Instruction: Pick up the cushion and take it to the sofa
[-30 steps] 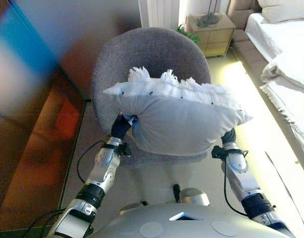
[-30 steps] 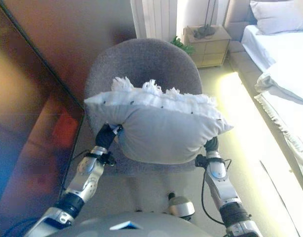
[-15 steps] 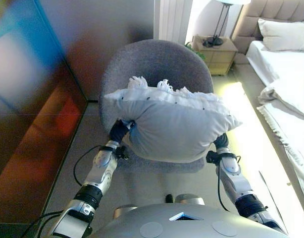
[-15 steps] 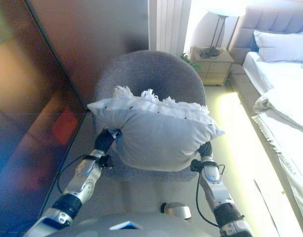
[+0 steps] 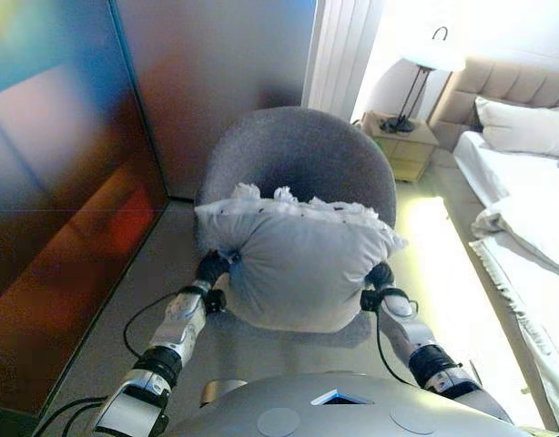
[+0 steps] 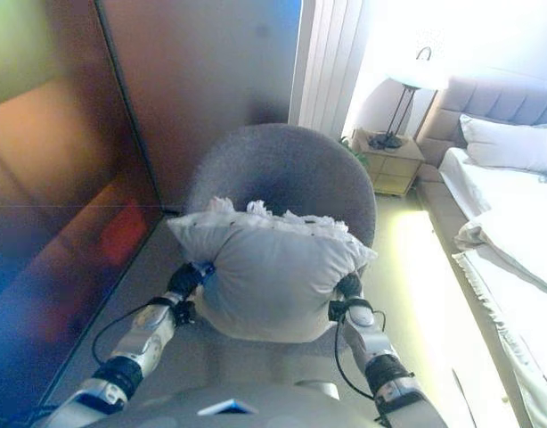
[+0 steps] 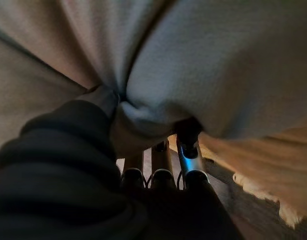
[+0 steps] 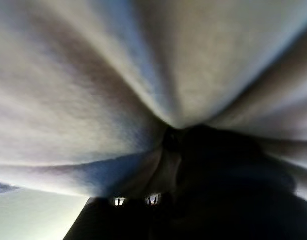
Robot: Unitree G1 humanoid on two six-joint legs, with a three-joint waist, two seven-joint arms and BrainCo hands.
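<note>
cushion: the white cushion (image 5: 298, 264) is up in the air, held between both hands, in front of the grey chair (image 5: 302, 159).
left hand: the left hand (image 5: 213, 267) pinches the cushion's left corner; its fingers (image 7: 187, 150) dig into the cloth.
right hand: the right hand (image 5: 380, 276) is at the right side, cloth bunched around it, so it looks like it grips too.
step: picked up, I think; setting it down on the chair comes next.
next move: lower the cushion onto the grey chair just in front, then open both hands.
around: a bed (image 5: 525, 209) on the right, a small stand (image 5: 405, 146) with a lamp (image 5: 425, 73), a dark wall (image 5: 70, 182) on the left.
in the way: nothing; the chair close in front is where the cushion goes.
</note>
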